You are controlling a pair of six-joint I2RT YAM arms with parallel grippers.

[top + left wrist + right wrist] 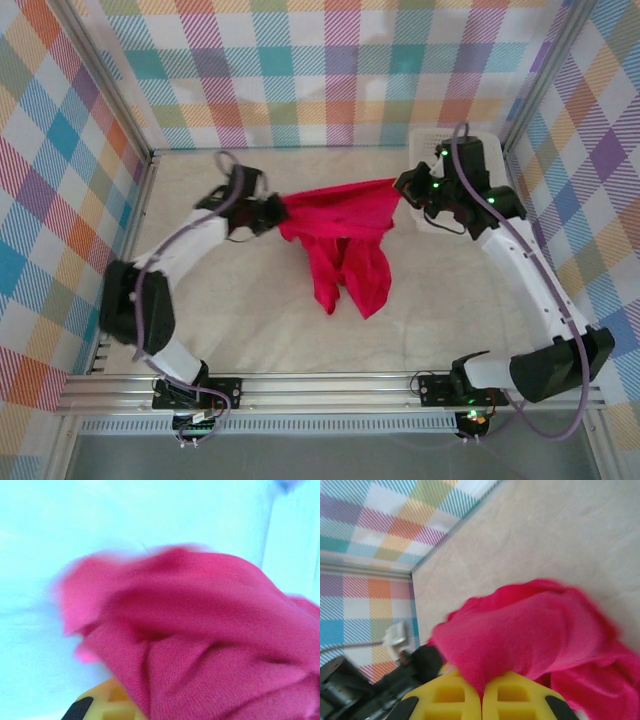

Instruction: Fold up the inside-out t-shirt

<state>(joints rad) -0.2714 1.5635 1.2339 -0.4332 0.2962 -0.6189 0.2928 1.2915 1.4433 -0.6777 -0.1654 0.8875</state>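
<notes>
Our two grippers are both pressed shut, and each pinches the one garment in the scene. From above, the left gripper sits at the left end of the inside-out t-shirt and is closed on the cloth there. In its own wrist view we can make out just one yellow finger at the bottom edge. The red fabric lies draped across it and is blurred, so the other finger is covered.

The right gripper holds the opposite end of the shirt. Its wrist view shows two yellow fingers meeting with no gap between them, and a fold of the shirt is nipped at their tips.

We count one t-shirt, crimson throughout. Its upper edge stretches as a band between the two grippers at the far half of the table. The rest trails toward the near side in two crumpled lobes that end around the middle of the table. We cannot tell whether those lobes rest on the surface or hang just above it.

There are two arms, one curving in from each side. One white basket stands in the far right corner, partly behind the right arm. Three plaid walls close in the left, far and right sides.
</notes>
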